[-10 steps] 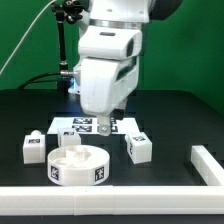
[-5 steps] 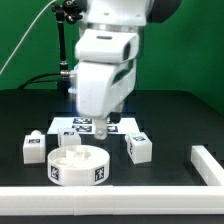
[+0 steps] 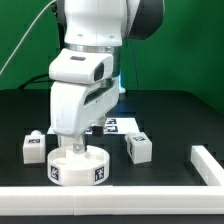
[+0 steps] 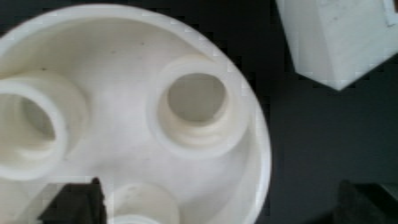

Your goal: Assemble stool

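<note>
I see my pincer spread wide over the seat on the black counter, green backdrop behind, white rail along the front edge.

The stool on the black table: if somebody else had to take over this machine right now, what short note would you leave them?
Gripper: open, holding nothing, poised just above the seat.
Parts: the seat lies flat. The first leg sits loose on the exterior view's left of it, and the second leg on its right, both apart from it.
Done: nothing joined that I can see. The seat sockets in the wrist view are empty.
Left: probably grip the seat, then fit the legs.
</note>
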`<action>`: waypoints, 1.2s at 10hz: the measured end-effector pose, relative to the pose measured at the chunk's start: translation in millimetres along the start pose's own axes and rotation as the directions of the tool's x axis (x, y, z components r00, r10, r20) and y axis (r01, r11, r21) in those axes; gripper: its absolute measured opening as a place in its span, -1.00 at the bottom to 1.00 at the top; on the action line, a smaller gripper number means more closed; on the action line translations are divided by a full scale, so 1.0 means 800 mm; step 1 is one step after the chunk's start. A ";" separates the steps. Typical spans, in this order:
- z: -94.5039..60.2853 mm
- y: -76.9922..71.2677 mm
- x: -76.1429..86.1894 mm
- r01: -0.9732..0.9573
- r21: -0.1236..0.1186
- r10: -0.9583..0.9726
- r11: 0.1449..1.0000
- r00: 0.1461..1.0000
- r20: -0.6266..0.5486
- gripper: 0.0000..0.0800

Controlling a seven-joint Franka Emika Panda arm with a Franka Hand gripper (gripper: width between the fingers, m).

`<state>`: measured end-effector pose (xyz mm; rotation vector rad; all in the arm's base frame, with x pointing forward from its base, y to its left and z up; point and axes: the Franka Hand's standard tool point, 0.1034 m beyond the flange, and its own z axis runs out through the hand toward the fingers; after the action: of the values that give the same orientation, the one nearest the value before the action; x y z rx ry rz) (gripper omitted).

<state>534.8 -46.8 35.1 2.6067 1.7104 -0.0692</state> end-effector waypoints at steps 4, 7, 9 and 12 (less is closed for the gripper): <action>0.017 -0.008 -0.003 -0.001 0.018 0.001 1.000 1.000 0.005 0.63; 0.027 -0.013 -0.001 0.003 0.032 -0.003 0.999 1.000 0.008 0.63; 0.028 -0.014 0.000 0.004 0.033 -0.005 0.999 1.000 0.008 0.34; 0.028 -0.014 0.000 0.004 0.034 -0.005 0.999 1.000 0.008 -0.45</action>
<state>523.7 -43.3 13.0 2.6227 1.7280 -0.1093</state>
